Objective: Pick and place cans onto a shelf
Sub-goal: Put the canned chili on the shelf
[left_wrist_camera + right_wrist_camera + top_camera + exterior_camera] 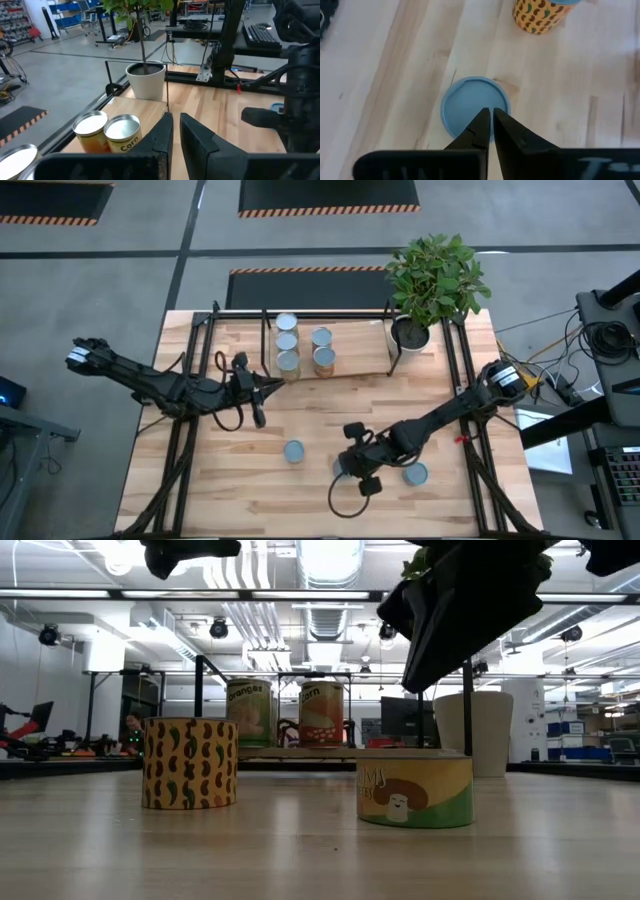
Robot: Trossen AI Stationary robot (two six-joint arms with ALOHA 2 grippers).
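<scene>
Five cans stand on the shelf (358,352) at the table's far middle; four of them, one marked Corn (122,133), show in the left wrist view. My left gripper (272,388) is shut and empty just in front of the shelf. Three cans stand loose on the near table: a bean-patterned one (294,451), one with a blue-grey top (470,106) under my right gripper, and one farther right (415,473). My right gripper (488,119) is shut and hangs above the blue-grey-topped can; the low view shows it clear of the mushroom-labelled can (415,790).
A white plant pot (410,334) with a leafy plant stands at the shelf's right end. Black frame bars run along both table sides (178,450). Bare tabletop lies between the shelf and the loose cans.
</scene>
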